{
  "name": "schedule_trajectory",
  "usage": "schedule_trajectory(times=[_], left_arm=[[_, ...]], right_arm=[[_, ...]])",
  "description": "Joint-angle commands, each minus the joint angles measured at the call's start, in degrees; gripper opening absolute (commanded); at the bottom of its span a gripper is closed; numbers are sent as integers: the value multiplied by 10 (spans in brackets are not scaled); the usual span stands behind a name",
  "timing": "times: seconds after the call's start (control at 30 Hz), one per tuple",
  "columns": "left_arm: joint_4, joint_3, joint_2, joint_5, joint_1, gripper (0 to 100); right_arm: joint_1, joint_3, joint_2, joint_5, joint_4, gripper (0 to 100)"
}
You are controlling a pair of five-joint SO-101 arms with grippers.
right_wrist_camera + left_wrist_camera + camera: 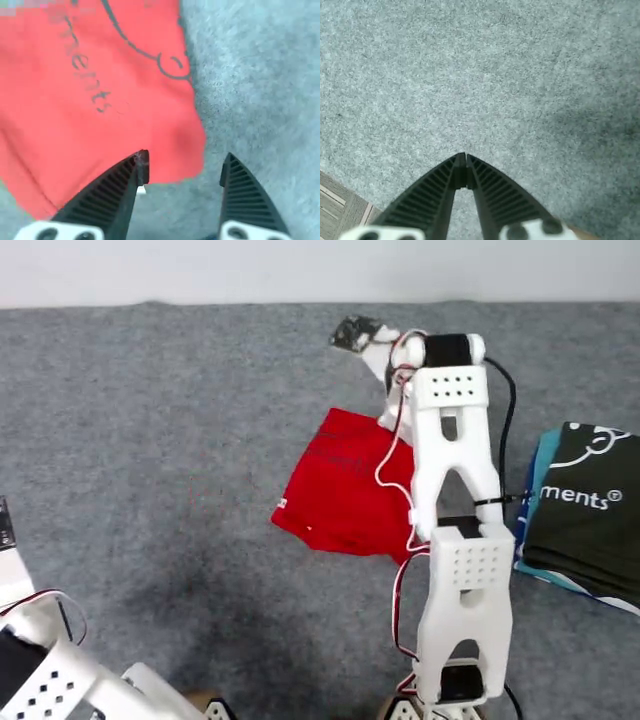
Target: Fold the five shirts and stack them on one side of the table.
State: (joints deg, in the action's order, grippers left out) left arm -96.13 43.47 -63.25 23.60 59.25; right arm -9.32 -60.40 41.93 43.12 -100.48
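A red shirt (pixel 340 485) lies flat and folded on the grey mat, near the middle right of the high view. My right arm (pixel 455 490) stretches over its right side. In the right wrist view my right gripper (pixel 186 156) is open just above a corner of the red shirt (pixel 90 90), one finger over the cloth and the other over bare mat. A stack of folded shirts (pixel 585 510) with a black one on top sits at the right edge. My left gripper (pixel 465 157) is shut on nothing, over bare mat at the near left.
The grey mat (pixel 150 440) covers the table, open across the left and middle. My left arm (pixel 50 680) sits at the near left corner. A wooden surface edge (pixel 340 205) shows beside the mat. A blue shirt (pixel 540 455) peeks from under the stack.
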Motion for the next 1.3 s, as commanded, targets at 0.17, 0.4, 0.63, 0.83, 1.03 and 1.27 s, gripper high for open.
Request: schedule_trajectory(times=[0.17, 0.4, 0.63, 0.83, 1.03, 1.27], left_arm=[[13, -2, -6, -2, 0, 7], [11, -3, -6, -2, 0, 7], [11, -2, -6, -2, 0, 7], [14, -6, -6, -1, 0, 7], [13, -20, -6, -1, -4, 7], [14, -32, -6, 26, -1, 7]], right_arm=[[-8, 45, -102, -217, -26, 69], [-9, 279, -238, -297, -25, 12], [-31, 425, -287, -368, -22, 9], [-36, 478, -211, -387, 20, 9], [-65, 478, -111, -388, 83, 9], [-140, 474, -95, -387, 37, 9]])
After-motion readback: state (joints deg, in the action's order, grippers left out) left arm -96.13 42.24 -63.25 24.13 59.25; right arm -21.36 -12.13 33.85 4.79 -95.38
